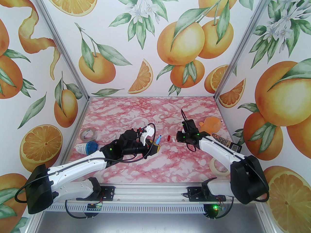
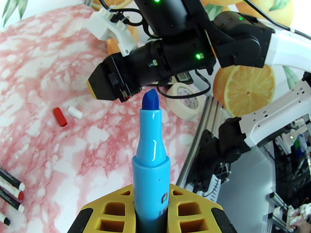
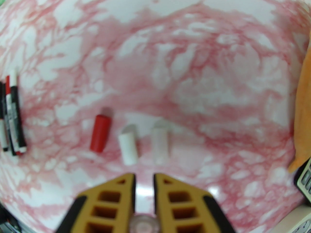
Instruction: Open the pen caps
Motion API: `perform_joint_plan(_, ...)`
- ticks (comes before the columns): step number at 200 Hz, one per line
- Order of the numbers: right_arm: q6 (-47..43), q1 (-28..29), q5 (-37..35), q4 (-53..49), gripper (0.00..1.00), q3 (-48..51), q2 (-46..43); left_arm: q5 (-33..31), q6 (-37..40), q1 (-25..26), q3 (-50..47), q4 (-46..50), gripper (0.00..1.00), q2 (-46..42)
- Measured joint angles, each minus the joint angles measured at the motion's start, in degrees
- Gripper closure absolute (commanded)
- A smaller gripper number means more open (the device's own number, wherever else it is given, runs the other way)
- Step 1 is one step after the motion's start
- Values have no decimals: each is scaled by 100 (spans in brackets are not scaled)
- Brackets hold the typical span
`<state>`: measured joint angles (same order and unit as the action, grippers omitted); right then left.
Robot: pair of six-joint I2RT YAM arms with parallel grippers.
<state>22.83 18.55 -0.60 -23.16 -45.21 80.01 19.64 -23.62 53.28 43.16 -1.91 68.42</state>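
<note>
Three pen caps (image 3: 128, 145) are lying side by side on the counter (image 1: 145, 110) between the left tool (image 1: 156, 147), which is gripping a pen (image 2: 150, 139), and the right tool (image 3: 143, 178) just beside them, while other pens (image 3: 12, 120) are lying further left and a tape roll (image 1: 213, 166) is sitting at the near right.

In the top view the counter (image 1: 136, 110) is bare across its upper half and lower centre, while a tape roll (image 1: 88, 134) and jar (image 1: 85, 148) crowd the left edge, a soft toy (image 1: 211, 124), keypad (image 1: 226, 142) and second tape roll (image 1: 217, 169) crowd the right, and a red cap (image 1: 168, 137) and white cap (image 1: 173, 139) lie between the left end effector (image 1: 156, 147) and the right end effector (image 1: 177, 137).
</note>
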Motion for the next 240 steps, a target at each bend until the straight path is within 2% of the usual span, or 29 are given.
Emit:
perform_joint_plan(119, -192, -205, -225, -225, 82, -448, 1078, 4, 2, 0, 0, 39, 99, 332)
perform_joint_plan(240, -236, -295, -313, -236, 81, -678, 1530, -15, 0, 0, 0, 46, 99, 330)
